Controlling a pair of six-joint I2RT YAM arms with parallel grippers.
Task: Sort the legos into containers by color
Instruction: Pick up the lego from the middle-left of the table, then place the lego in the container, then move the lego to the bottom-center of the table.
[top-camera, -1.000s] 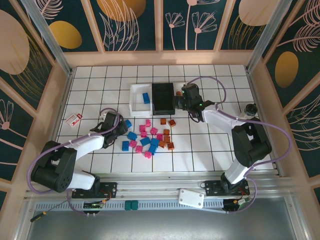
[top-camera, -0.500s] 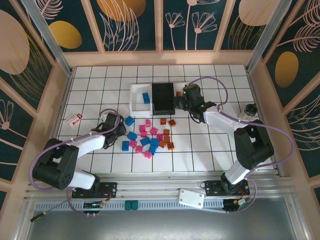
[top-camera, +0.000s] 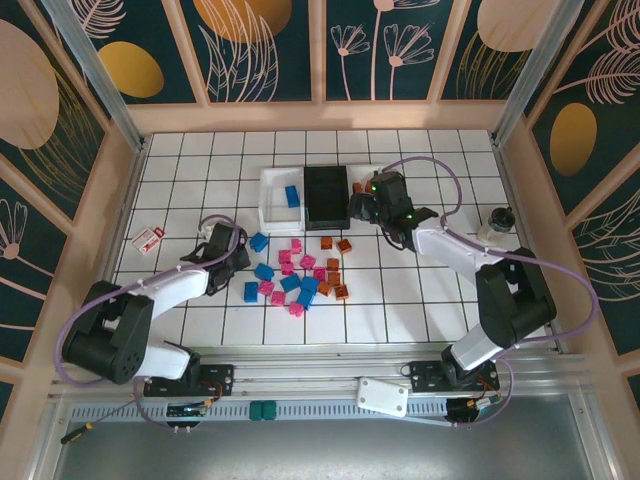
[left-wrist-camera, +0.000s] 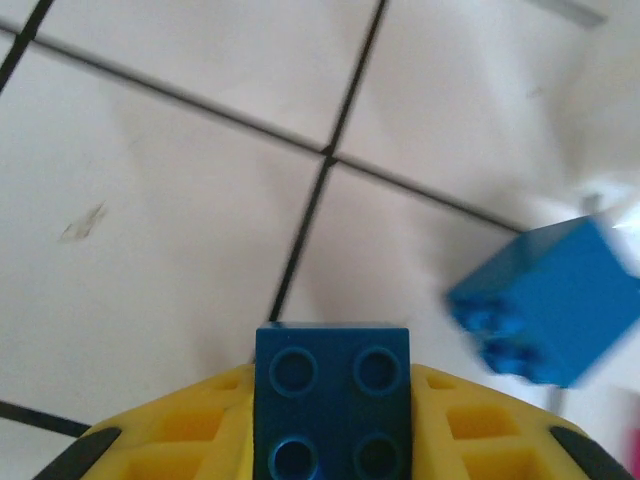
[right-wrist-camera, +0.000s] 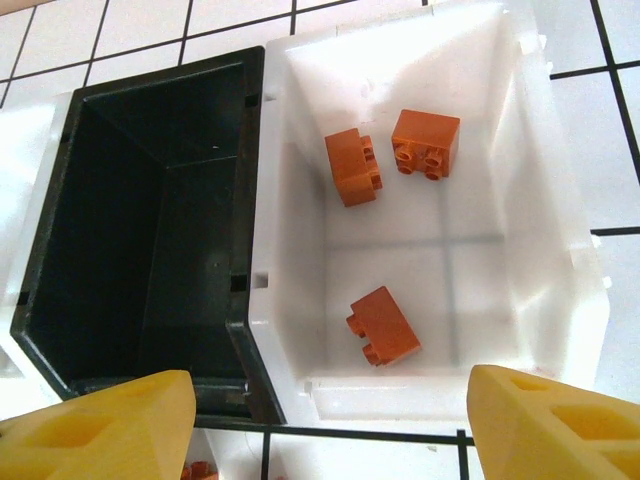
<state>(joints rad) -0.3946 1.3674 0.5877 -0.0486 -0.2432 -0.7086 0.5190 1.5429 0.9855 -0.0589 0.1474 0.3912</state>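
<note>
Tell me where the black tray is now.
In the top view the black tray stands in the far middle of the table, between the left white tray and the right white tray.

Bright even light, slight close-up blur

Cut by the left wrist view's 6 o'clock edge: dark blue four-stud plastic brick (left-wrist-camera: 332, 385) and yellow fingers (left-wrist-camera: 170, 440) of the left end effector (left-wrist-camera: 332, 430) clamped on it. Blurred at 4 o'clock: lighter blue plastic brick (left-wrist-camera: 550, 300). Cropped in the right wrist view at 7 and 5 o'clock: right end effector's (right-wrist-camera: 330, 400) yellow fingers (right-wrist-camera: 100, 425); at 9 o'clock, white plastic tray (right-wrist-camera: 25, 200).
</note>
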